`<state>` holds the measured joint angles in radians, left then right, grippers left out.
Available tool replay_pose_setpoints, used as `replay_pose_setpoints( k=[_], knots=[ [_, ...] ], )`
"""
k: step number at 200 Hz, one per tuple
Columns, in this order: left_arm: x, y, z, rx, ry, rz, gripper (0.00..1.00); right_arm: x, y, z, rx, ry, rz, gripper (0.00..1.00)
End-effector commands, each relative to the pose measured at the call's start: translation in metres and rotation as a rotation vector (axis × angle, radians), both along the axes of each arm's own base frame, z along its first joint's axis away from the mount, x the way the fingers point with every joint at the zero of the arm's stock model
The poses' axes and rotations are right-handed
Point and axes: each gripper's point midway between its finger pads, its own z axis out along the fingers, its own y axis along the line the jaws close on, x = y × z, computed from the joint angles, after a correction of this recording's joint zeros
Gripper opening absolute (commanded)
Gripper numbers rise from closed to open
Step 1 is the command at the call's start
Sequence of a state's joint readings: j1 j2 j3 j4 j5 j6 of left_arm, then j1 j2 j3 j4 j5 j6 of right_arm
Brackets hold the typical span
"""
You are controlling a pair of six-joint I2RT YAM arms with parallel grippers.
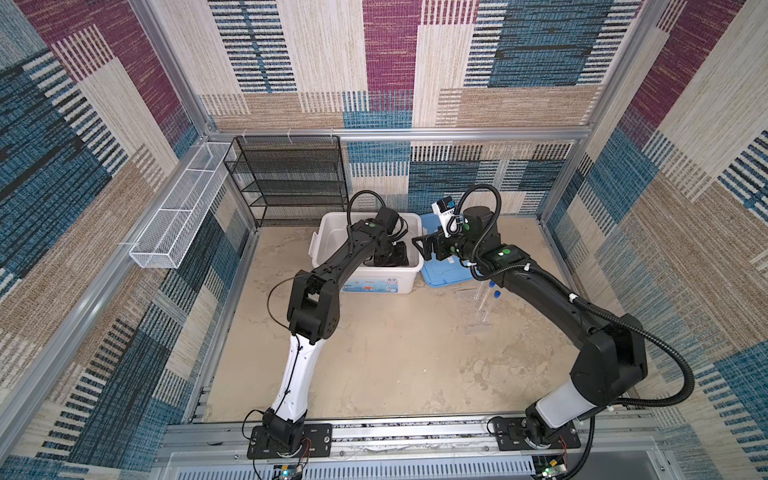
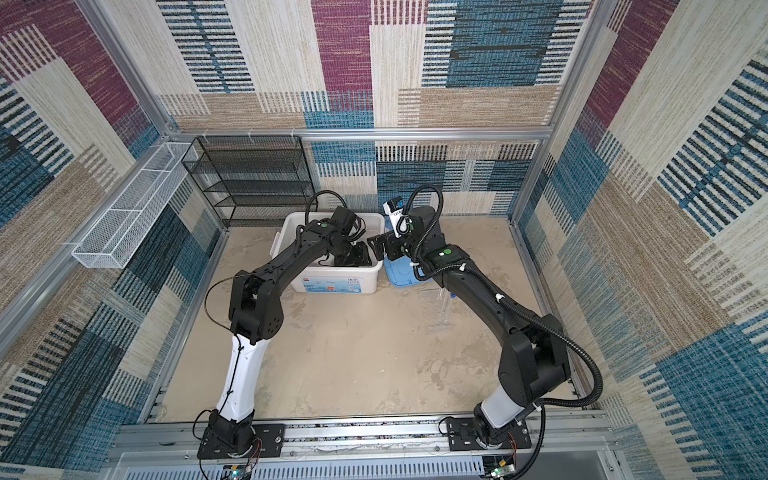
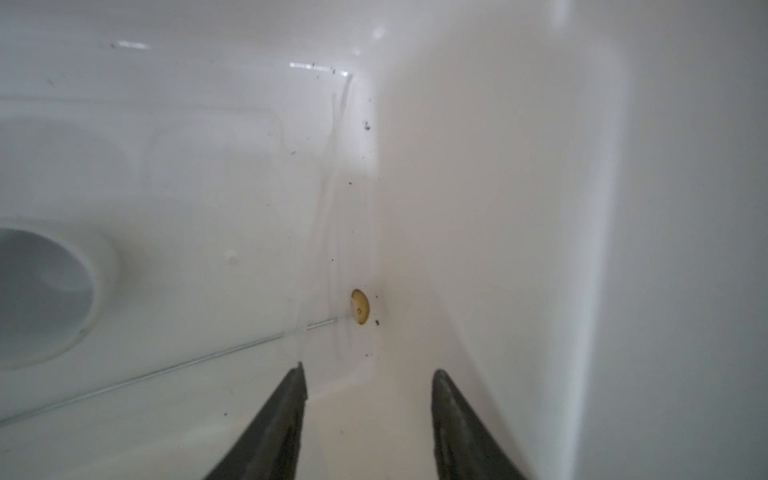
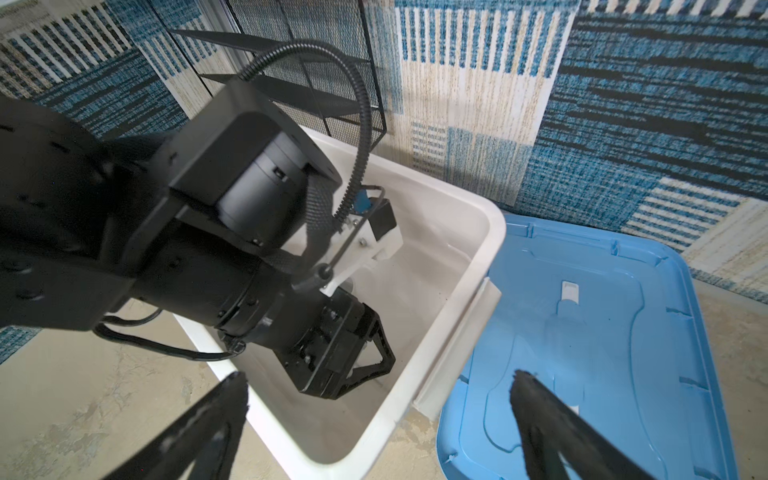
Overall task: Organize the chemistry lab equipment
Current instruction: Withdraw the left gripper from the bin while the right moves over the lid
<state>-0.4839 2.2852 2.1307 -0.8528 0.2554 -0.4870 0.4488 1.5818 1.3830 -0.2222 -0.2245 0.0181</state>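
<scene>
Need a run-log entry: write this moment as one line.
left gripper: open, in white bin | brass-tipped rod: on bin floor, unheld | right gripper: open, empty | blue-capped tubes: on table

My left claw (image 3: 370,370) is black, and all around it the bin (image 3: 498,208) is glossy white, flecked with dark specks. Just ahead of it the spoon tip (image 3: 360,306) is brass-yellow on a thin silvery rod (image 3: 166,372). Off to one side of the claw a dish (image 3: 41,291) is white, shadowed grey inside. My right claw (image 4: 378,376) is black too. Just beside it the lid (image 4: 623,353) is light blue. Beyond both claws the walls (image 1: 390,62) are a patchwork of blue, beige and magenta, with stripes.
</scene>
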Motion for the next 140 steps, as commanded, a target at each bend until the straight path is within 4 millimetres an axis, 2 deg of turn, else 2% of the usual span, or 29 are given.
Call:
replay_pose_setpoints(
  k=[1,31,46,70,92,109,140],
  knots=[
    [0.004,0.008,0.031,0.014,-0.089,-0.002,0.67,0.002,-0.004,0.020,-0.001,-0.037,-0.022,0.99],
    [-0.004,0.014,0.076,-0.011,-0.164,0.005,0.92,0.001,-0.013,0.039,-0.017,-0.063,-0.056,0.99],
    [-0.013,0.017,0.099,-0.036,-0.205,0.004,0.99,-0.002,-0.018,0.050,-0.015,-0.085,-0.073,0.99],
    [-0.034,0.017,0.134,-0.104,-0.268,-0.034,0.99,-0.008,-0.031,0.066,-0.012,-0.108,-0.105,0.99],
    [-0.057,0.017,0.163,-0.184,-0.329,-0.048,0.99,-0.009,-0.046,0.072,-0.013,-0.105,-0.135,0.99],
    [-0.075,0.021,0.182,-0.249,-0.384,-0.044,0.99,-0.005,-0.065,0.070,0.000,-0.084,-0.168,0.99],
    [-0.113,0.019,0.201,-0.383,-0.417,-0.104,0.99,0.011,-0.112,0.057,0.033,0.004,-0.292,0.99]
  ],
)
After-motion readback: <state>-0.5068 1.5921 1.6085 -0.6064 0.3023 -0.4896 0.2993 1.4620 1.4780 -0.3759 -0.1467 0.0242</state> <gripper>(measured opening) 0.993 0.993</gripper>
